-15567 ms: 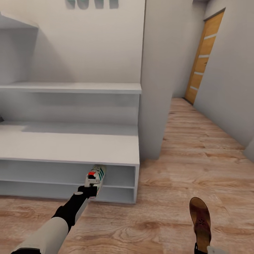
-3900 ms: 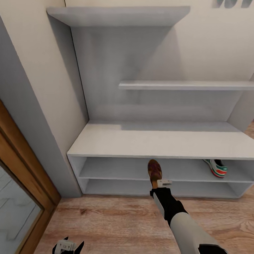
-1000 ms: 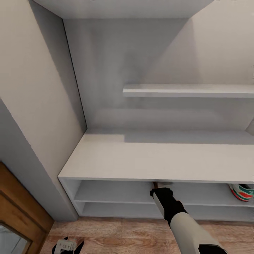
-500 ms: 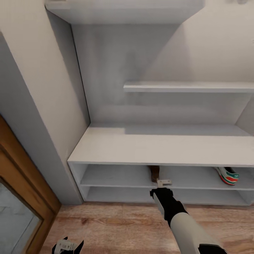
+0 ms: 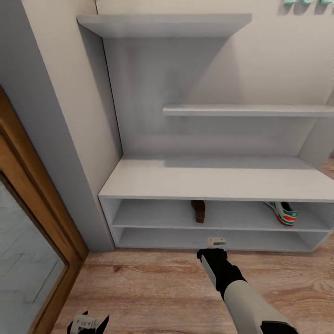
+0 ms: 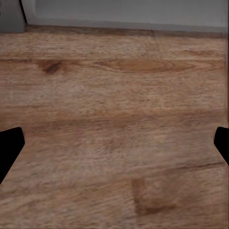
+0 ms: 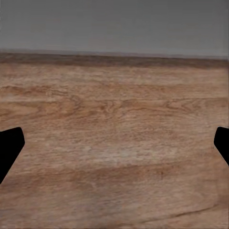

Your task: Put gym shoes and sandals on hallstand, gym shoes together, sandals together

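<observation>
With one dark brown leather sandal (image 5: 198,211) and one white teal-striped gym shoe (image 5: 282,213) seen on the pale grey hallstand (image 5: 218,183), both black grippers, left (image 6: 114,143) and right (image 7: 114,143), are spread empty over the wood-plank floor (image 5: 153,292), so the remaining shoes are judged next to be fetched.

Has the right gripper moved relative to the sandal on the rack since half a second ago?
Yes. The right gripper has pulled back out of the hallstand, leaving the sandal on the upper open shelf.

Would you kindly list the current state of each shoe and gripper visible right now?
sandal: lying on the hallstand's upper low shelf, released.
gym shoe: on the same shelf, further right, apart from the sandal.
right gripper: open, empty, outside the shelf.
left gripper: open, empty, over the floor.
</observation>
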Controlling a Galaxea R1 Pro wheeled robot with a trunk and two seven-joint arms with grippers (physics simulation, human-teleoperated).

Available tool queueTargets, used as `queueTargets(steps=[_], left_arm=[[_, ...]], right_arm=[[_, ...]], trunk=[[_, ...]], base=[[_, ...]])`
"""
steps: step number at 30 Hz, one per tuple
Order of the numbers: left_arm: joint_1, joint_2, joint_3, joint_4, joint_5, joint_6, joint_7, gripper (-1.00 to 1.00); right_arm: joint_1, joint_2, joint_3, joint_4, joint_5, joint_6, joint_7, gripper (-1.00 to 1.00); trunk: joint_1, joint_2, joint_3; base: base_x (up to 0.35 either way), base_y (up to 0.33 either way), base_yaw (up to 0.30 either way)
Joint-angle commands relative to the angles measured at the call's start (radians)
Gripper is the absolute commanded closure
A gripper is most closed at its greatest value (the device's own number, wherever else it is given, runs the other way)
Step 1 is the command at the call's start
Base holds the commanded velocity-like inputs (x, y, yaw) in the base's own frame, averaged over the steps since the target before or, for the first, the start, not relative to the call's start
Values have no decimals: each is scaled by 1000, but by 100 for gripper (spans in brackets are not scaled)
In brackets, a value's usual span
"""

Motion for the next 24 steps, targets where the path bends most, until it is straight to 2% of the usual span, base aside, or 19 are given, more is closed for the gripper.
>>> queueTargets(steps=[1,3,4,13,14,15,16,17,21,22,24], left_arm=[[-1,0,3,1,10,2,-10,-100],[-1,0,4,1,10,1,-10,-100],[-1,1,5,2,11,1,-7,-100],[-1,1,3,2,11,0,14,-100],[-1,1,3,2,11,0,26,-100],[-1,1,3,2,11,0,33,-100],[-1,1,1,3,11,0,79,-100],[-1,1,0,3,11,0,96,-100],[-1,2,0,3,11,-1,119,-100],[-1,2,1,3,11,-1,126,-100],[-1,2,1,3,11,0,130,-100]], right_arm=[[0,1,-6,5,11,-1,2,-100],[1,1,-6,33,11,-35,2,-100],[3,1,-6,111,12,-148,3,-100],[4,-5,-5,333,15,-449,3,-100],[5,-27,-4,378,16,-509,4,-100],[5,-40,-4,395,17,-535,5,-100],[18,-109,-3,436,18,-628,8,-100],[31,-132,-3,443,18,-650,8,-100],[75,-163,-2,450,18,-689,9,-100],[103,-174,-2,451,18,-716,9,-100],[131,-180,-1,452,19,-752,9,-100]], trunk=[[-1,0,-1],[-1,0,-1],[-1,0,-1],[-1,0,-1],[-1,0,-1],[-1,0,-1],[-1,0,-1],[-1,0,-1],[-1,0,-1],[-1,0,-1],[-1,0,-1]], base=[[-336,0,0],[-336,0,0],[-336,0,0],[-336,0,0],[-335,0,0],[-332,0,0],[-319,0,0],[-317,0,0],[-315,0,0],[-314,0,0],[-311,0,0]])
